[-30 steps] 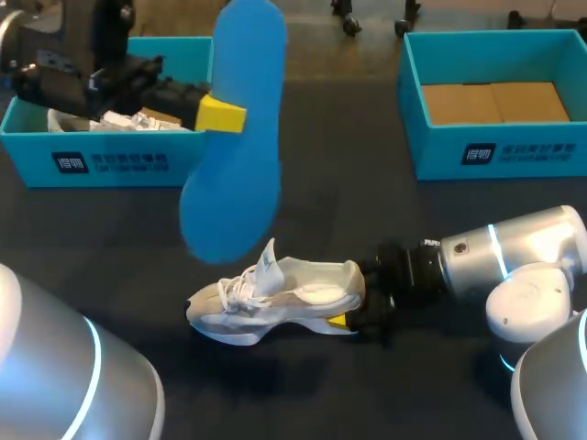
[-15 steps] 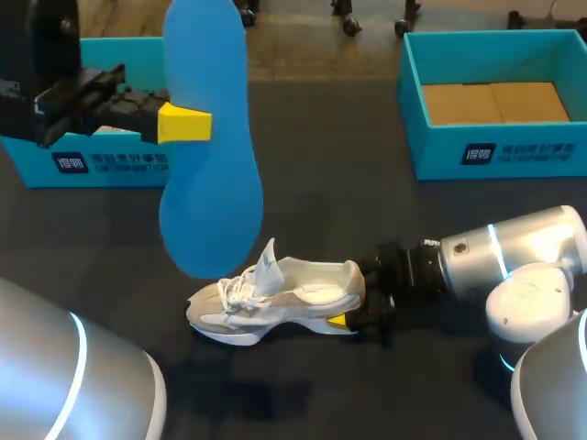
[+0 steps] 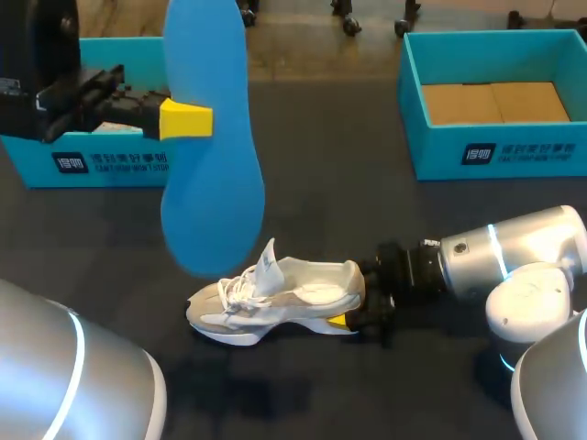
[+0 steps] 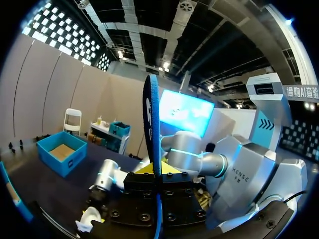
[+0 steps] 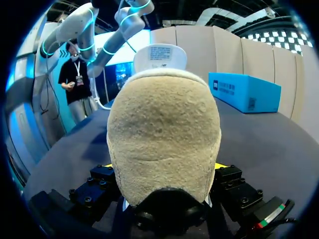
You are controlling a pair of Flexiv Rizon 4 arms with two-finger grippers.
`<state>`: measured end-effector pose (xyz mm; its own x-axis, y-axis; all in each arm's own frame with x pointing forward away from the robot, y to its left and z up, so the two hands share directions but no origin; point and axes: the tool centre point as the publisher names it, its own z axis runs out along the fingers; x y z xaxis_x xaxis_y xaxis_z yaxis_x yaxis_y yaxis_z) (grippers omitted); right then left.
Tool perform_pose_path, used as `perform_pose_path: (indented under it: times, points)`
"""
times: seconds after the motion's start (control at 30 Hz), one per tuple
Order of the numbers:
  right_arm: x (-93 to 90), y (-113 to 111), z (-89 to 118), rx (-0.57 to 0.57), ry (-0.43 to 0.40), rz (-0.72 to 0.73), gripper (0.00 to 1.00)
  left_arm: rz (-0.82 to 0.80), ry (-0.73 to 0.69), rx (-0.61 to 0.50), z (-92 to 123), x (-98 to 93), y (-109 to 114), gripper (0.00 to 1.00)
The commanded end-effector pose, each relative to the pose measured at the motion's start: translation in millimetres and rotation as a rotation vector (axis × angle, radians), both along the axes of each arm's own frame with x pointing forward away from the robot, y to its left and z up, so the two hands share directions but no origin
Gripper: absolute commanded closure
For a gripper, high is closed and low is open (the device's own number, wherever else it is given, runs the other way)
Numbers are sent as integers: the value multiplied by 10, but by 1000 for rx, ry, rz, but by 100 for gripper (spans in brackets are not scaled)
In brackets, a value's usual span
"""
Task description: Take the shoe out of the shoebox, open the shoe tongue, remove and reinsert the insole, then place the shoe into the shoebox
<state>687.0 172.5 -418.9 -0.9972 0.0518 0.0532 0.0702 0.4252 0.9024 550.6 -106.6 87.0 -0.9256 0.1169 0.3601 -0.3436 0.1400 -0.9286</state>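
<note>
The left claw (image 3: 188,120), clamped on the blue insole (image 3: 211,165), has swung leftward; the right claw (image 3: 356,295) clamps the heel of the shoe (image 3: 275,298) on the bench (image 3: 348,211).

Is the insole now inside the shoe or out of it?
Out. The left claw holds the blue insole upright in the air, clear of the white shoe on the table.
</note>
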Motion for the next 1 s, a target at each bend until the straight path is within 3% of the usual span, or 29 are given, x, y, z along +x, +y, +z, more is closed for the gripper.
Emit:
perform_pose_path:
  times: [0.03,0.17,0.2,0.23,0.27,0.53,0.77,1.0]
  points:
    - [-7,9,9,-6,1,-1,100,-8,12,17,38,165,-75,100]
    - [-7,9,9,-6,1,-1,100,-8,12,17,38,165,-75,100]
    - [-7,9,9,-6,1,-1,87,-8,12,17,38,165,-75,100]
    - [-2,1,16,-23,2,6,55,-8,12,17,38,165,-75,100]
    - [6,-18,32,-45,2,-9,0,-8,12,17,38,165,-75,100]
    - [13,-200,279,-86,-69,-66,0,-8,12,17,38,165,-75,100]
    - [62,-350,347,-113,-80,-50,0,-8,12,17,38,165,-75,100]
    - [146,-514,560,-356,-65,40,0,-8,12,17,38,165,-75,100]
